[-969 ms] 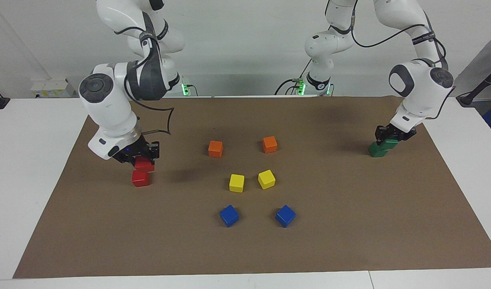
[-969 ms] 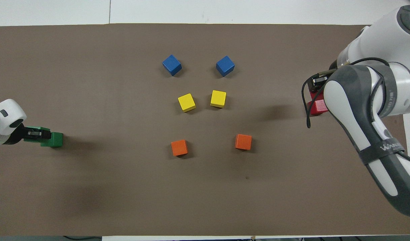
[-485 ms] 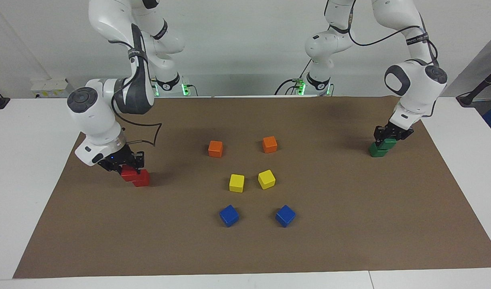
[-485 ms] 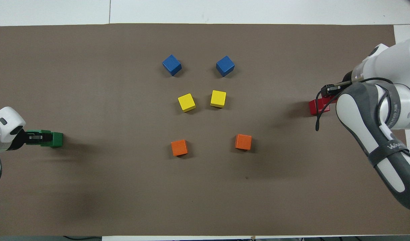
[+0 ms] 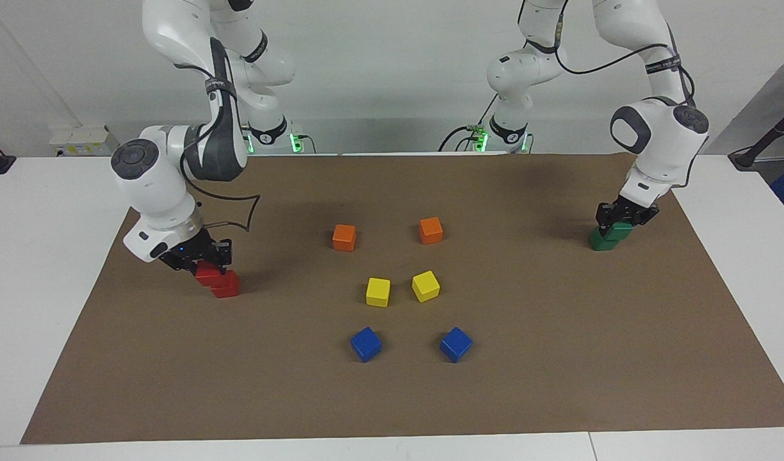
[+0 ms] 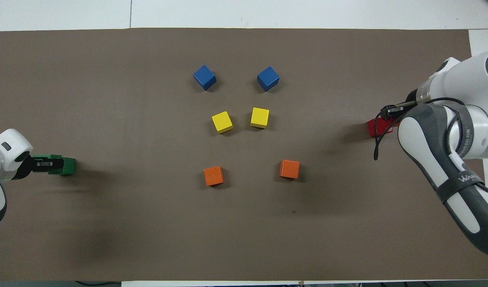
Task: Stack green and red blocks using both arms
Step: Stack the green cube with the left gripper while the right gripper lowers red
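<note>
Right arm: it comes down from its base with the forearm angled steeply toward its own end of the brown mat, wrist bent downward. The right hand is clamped on the upper red block, fingers pinching it from two sides. This block is held above the lower red block, offset toward the right arm's end of the desk and slightly tilted, not squared over it. In the overhead view only a part of the red pair shows beside the arm.

Left arm: it drops from a raised elbow, wrist pointing down at its own end of the mat. The left hand is closed around the upper green block. That block rests on the lower green block, shifted toward the robots and the left arm's end, so the two overlap only in part. From overhead the lower green block pokes out past the hand.

Orientation: the blocks are cubes and have no long axis; both upper blocks are roughly parallel to those under them.

Other items on the mat, all apart from each other and well apart from both hands: two orange cubes nearest the robots, two yellow cubes in the middle, two blue cubes farthest from the robots.
</note>
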You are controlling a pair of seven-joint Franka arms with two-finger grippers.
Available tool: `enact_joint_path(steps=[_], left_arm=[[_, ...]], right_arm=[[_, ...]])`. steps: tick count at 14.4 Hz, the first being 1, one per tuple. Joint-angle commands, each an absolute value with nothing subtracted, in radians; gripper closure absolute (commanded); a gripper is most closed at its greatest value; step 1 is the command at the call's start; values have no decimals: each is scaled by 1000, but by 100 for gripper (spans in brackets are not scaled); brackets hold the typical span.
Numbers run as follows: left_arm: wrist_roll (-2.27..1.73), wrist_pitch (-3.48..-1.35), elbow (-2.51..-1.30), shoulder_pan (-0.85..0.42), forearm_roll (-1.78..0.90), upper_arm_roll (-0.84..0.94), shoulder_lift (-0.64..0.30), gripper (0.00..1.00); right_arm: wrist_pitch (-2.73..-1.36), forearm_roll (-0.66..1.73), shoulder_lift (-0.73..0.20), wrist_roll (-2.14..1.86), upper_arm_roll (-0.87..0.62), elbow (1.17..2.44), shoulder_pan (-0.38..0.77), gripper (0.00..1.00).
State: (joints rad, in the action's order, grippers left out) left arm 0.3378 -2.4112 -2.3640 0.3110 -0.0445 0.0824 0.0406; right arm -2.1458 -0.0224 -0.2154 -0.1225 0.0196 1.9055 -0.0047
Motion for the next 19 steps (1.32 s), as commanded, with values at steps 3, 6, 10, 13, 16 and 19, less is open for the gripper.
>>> enact_joint_path(steps=[3, 6, 10, 13, 16, 19], left_arm=[[345, -2453, -2396, 325, -63, 91, 46, 100], [342, -2484, -2411, 325, -61, 91, 46, 100], [351, -2480, -2408, 324, -61, 91, 45, 100], [353, -2473, -2408, 318, -61, 91, 41, 22], [353, -2470, -2405, 316, -61, 91, 41, 0], [353, -2448, -2396, 314, -61, 91, 40, 0]], right_arm=[[-2217, -18, -176, -138, 17, 1991, -8, 100], [-2239, -18, -176, -138, 17, 2009, -8, 100], [-2247, -18, -173, -138, 17, 2025, -6, 100], [-2258, -18, -166, -138, 17, 2040, -6, 100], [-2267, -18, -163, -138, 17, 2046, -6, 100], [-2269, -18, -163, -138, 17, 2046, -8, 100]])
